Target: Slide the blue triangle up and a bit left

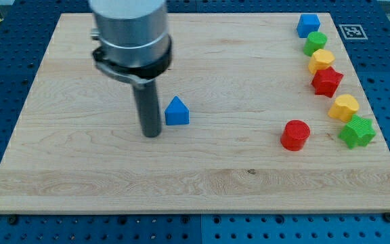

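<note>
The blue triangle lies on the wooden board, a little left of its middle. My tip rests on the board just to the left of the triangle and slightly below it, with a small gap between them. The rod rises from the tip to the grey arm body at the view's top.
Along the board's right side stand a blue cube, a green block, a yellow block, a red star, a yellow block and a green star. A red cylinder stands left of the green star.
</note>
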Controlling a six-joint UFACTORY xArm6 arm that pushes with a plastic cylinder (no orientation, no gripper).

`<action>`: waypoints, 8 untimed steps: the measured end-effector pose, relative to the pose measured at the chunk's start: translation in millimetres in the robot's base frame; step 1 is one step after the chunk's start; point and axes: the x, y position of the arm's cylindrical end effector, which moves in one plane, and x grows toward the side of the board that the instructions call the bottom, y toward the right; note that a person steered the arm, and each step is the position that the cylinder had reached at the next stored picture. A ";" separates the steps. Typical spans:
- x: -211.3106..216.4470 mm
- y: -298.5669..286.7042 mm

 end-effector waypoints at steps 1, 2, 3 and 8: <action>-13.0 -8.4; -6.8 -2.8; 3.5 18.4; -71.8 53.0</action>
